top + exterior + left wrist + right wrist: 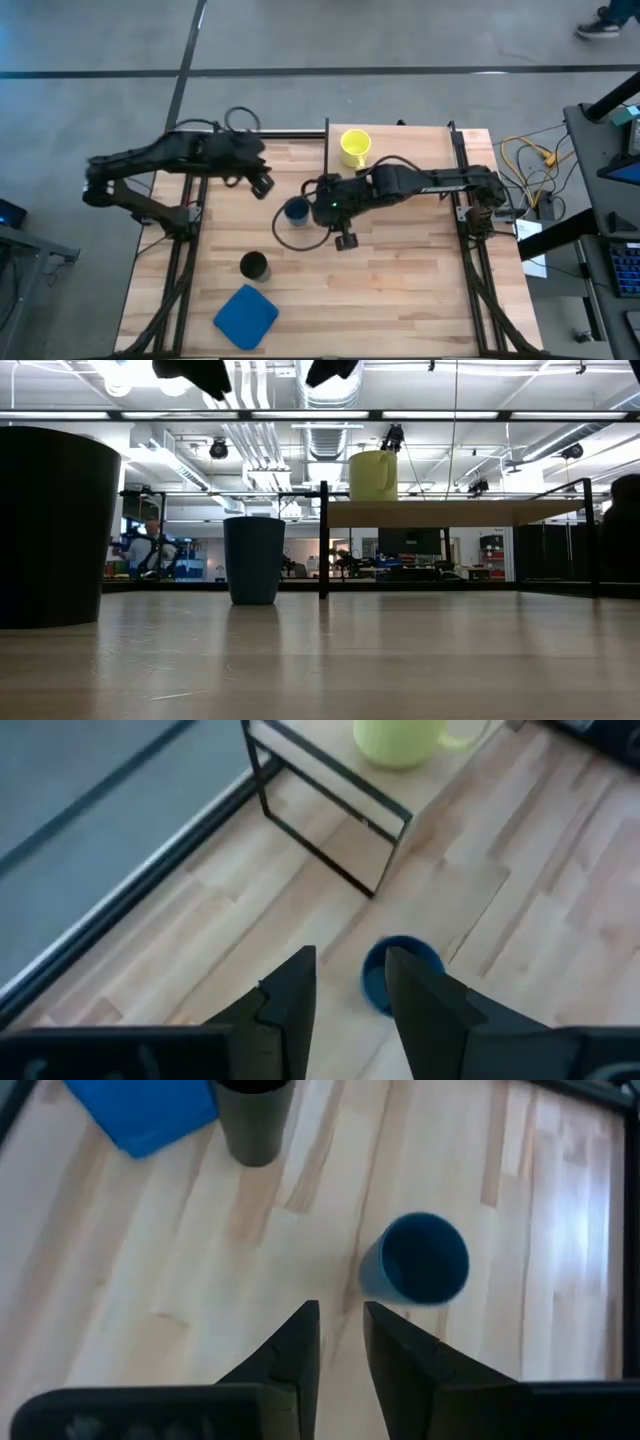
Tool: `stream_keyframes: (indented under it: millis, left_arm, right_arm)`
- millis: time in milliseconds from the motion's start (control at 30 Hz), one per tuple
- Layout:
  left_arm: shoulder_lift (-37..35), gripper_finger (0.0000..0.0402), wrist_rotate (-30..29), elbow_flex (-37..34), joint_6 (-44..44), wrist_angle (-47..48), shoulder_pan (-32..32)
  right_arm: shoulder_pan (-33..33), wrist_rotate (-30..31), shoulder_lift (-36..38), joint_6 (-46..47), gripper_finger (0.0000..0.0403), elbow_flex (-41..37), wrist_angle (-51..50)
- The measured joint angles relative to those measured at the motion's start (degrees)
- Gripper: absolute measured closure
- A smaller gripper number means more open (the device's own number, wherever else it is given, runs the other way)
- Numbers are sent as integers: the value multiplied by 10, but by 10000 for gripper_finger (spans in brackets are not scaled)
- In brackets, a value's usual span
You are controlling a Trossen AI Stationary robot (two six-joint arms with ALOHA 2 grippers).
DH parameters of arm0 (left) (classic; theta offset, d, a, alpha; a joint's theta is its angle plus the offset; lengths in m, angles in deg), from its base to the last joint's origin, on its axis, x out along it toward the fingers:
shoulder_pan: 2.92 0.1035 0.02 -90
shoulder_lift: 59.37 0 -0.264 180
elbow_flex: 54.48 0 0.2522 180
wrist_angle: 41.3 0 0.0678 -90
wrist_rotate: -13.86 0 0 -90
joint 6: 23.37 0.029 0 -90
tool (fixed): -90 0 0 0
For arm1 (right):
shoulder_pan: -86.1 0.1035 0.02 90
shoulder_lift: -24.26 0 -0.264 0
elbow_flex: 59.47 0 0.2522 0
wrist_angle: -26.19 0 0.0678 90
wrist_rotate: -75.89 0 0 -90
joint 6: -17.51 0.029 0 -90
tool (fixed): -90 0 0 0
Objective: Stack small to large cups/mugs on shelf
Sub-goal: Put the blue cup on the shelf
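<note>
A yellow mug (355, 147) with a handle stands on the raised light-wood shelf (410, 150) at the table's far side; it also shows in the low view (372, 475). A dark blue cup (296, 210) stands upright on the table, in front of the shelf's left end. A taller black cup (254, 265) stands nearer the front. My right gripper (341, 1325) hovers above the table just beside the blue cup (415, 1260), fingers a narrow gap apart and empty. My left gripper (350, 982) hangs left of the blue cup (400, 970), open and empty.
A flat blue cloth (245, 315) lies near the table's front left. The shelf's thin dark upright edge (323, 540) stands right of the blue cup in the low view. Bare planks lie at the table's middle and front right.
</note>
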Motion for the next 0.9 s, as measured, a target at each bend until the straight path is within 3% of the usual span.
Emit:
stream_keyframes:
  millis: [167, 400, 533, 667, 900]
  left_arm:
    - [-47, 292, -9, 0, 0, 3, 2]
    - [-76, 292, -12, -2, 1, 8, 2]
    - [-76, 292, -13, -2, 17, 10, 2]
    - [-72, 292, -13, -2, 32, 8, 2]
    - [-61, 292, -13, -2, 35, 11, 6]
  right_arm:
    - [-8, 0, 0, -57, 325, -88, 107]
    - [-37, -2, 0, -59, 318, -170, 255]
    - [-58, -10, -2, -62, 318, -181, 268]
    - [-77, -55, -29, -58, 318, -177, 268]
    - [-82, -60, -91, -94, 318, -124, 246]
